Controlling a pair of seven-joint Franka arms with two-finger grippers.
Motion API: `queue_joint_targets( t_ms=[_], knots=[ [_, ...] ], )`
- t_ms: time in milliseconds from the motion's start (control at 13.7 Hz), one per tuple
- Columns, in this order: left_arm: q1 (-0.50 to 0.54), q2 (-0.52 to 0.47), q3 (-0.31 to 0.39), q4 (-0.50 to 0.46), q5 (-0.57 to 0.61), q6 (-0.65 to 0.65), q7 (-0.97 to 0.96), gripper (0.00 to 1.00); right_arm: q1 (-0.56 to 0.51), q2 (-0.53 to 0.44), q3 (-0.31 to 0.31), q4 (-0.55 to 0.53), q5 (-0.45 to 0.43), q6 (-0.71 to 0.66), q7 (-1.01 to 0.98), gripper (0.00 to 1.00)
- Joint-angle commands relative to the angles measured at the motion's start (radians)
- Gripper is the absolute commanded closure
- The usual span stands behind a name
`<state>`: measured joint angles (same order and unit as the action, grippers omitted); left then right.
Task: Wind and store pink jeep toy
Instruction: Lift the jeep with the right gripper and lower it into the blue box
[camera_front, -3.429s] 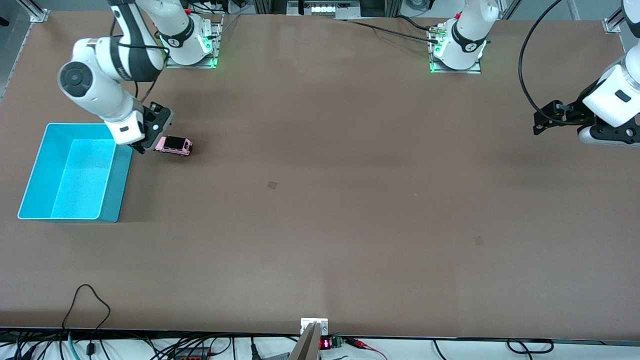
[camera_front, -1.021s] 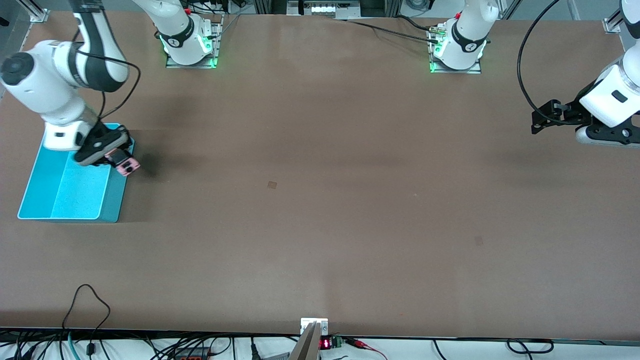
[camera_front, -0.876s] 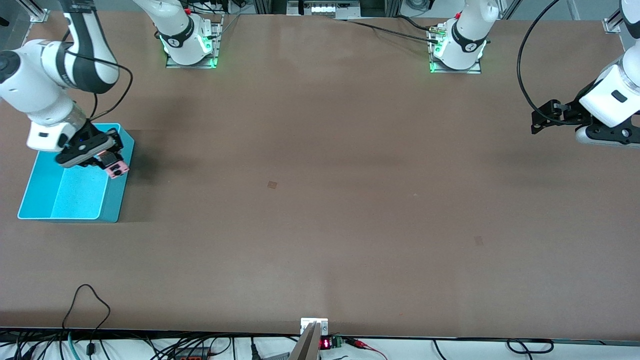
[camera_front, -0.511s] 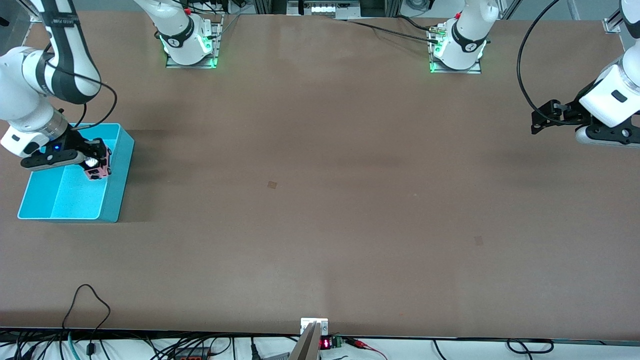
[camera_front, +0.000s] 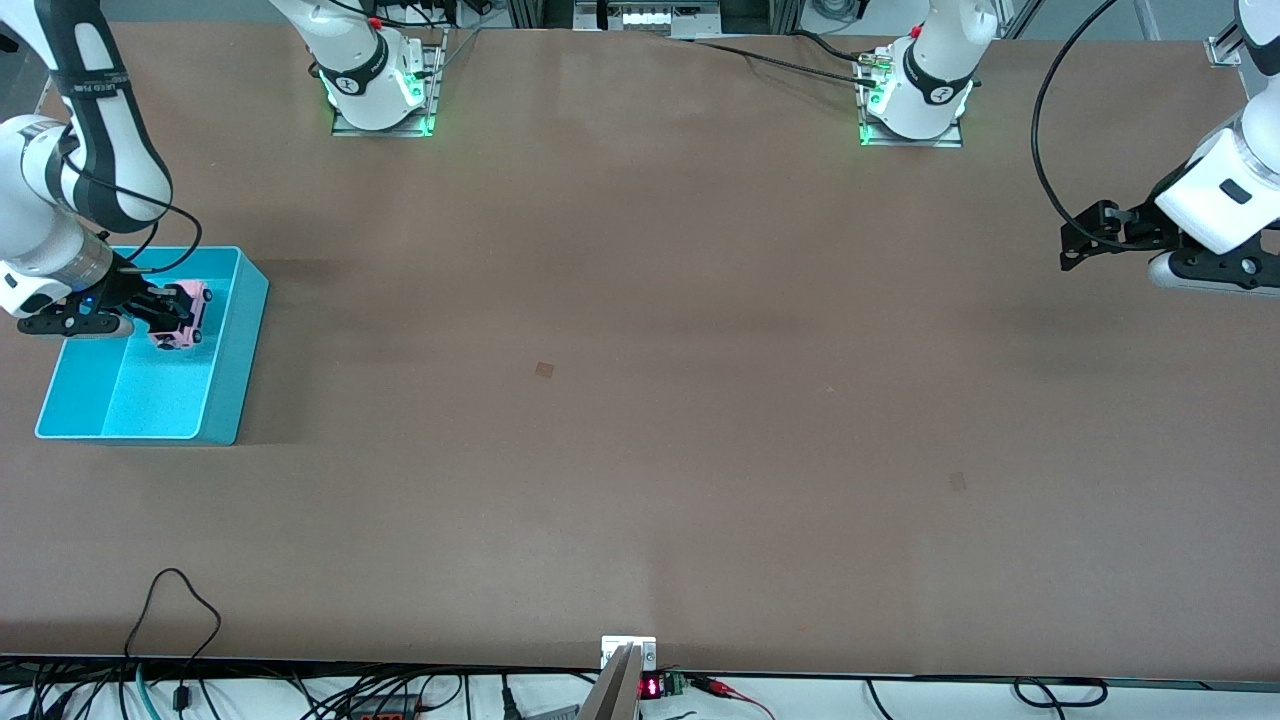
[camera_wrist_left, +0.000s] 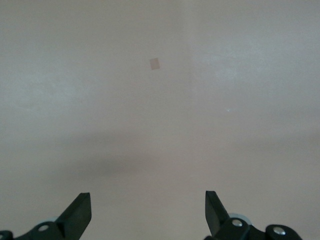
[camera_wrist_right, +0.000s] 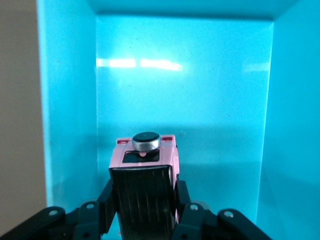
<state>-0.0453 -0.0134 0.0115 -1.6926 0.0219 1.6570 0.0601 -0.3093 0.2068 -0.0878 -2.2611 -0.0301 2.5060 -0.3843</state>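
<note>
Pink, with a black ribbed roof, the toy jeep (camera_front: 181, 314) hung over the blue bin (camera_front: 232, 385), gripped by the right claw (camera_front: 160, 310); the left claw (camera_front: 1072, 243) waited, gaping.

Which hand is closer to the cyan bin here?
Right. The right hand is over the cyan bin, shut on the pink jeep toy. The left hand waits open over bare table at the left arm's end, away from the bin.
</note>
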Motion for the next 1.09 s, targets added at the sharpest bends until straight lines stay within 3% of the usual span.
queue_joint_targets(
  t_ms=[0,365,657,730,1021],
  knots=[
    [-0.011,0.018,-0.005,0.034,-0.013,-0.014,0.017,0.0,-0.042,0.045,0.014,0.025,-0.017,-0.01,0.039,1.0],
    [-0.01,0.016,-0.007,0.034,-0.013,-0.016,0.015,0.0,-0.063,0.098,0.014,0.046,-0.017,-0.004,0.033,0.98],
    [-0.011,0.016,-0.007,0.034,-0.011,-0.017,0.015,0.0,-0.068,0.106,0.016,0.066,-0.014,-0.004,0.022,0.1],
    [-0.011,0.016,-0.007,0.034,-0.011,-0.017,0.014,0.0,-0.063,0.102,0.016,0.071,-0.016,-0.004,0.021,0.0],
    [-0.011,0.013,-0.01,0.034,-0.011,-0.035,0.015,0.0,-0.034,0.053,0.037,0.126,-0.017,-0.062,0.021,0.0]
  ],
)
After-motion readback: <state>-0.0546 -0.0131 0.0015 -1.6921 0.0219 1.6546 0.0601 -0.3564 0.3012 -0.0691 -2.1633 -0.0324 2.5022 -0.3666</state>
